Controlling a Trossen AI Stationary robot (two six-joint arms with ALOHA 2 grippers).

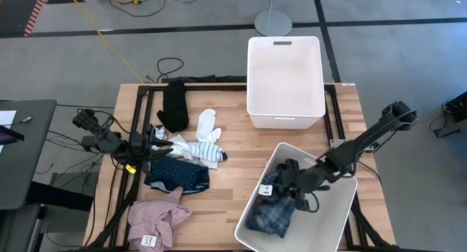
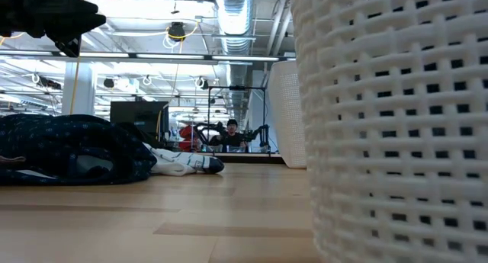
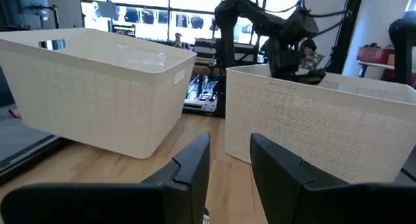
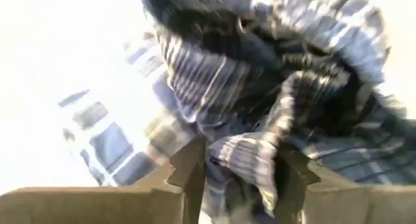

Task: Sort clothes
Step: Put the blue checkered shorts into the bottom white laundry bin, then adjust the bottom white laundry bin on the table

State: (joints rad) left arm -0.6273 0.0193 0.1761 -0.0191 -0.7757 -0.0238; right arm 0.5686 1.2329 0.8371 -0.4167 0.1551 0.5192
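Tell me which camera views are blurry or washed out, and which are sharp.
Right wrist view: blue plaid shirt smeared by blur, the bin interior behind it blown out white. Low view: the near bin wall is soft and fills the right side; ceiling lights glare. High view: evenly lit and sharp. Left wrist view: clear, bright windows behind.

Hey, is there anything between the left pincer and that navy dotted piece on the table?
Nothing visible does. In the high view the left pincer hangs right beside the navy dotted piece, with only the white and striped socks lying off to the side, not in between.
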